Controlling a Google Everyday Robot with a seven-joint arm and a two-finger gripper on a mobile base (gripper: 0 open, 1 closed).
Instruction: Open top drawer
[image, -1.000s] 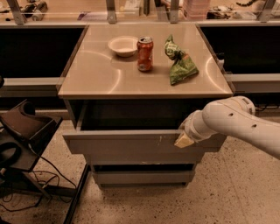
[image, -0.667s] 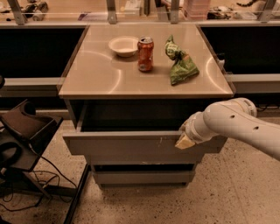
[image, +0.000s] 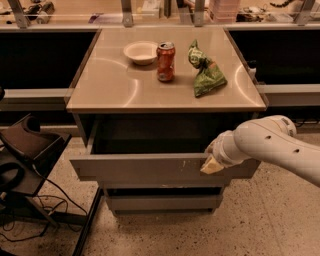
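Down at six o'clock, nearest of all, speckled floor (image: 260, 225) runs under the cabinet, with a dark chair (image: 25, 150) and loose cables (image: 30, 220) off at eight o'clock. Just above the floor a lower drawer front (image: 162, 202) sits flush and narrower. Over it the top drawer (image: 145, 167) stands pulled out from the cabinet, its wide grey front well proud of the carcass and the space behind it dark. Small pale scratches mark the front towards its right end. My jaws are there, at four o'clock from the middle of the view, pressed against the right end of that front near its upper edge. Whether they are clenched or released I cannot tell. My white arm (image: 272, 145) reaches in from three o'clock. Beyond the drawer lies the tabletop (image: 110, 90). An orange can (image: 165, 61) stands upright on it, a green bag (image: 206, 75) lies at its three o'clock, close but apart, and a pale bowl (image: 141, 52) sits at its ten o'clock.
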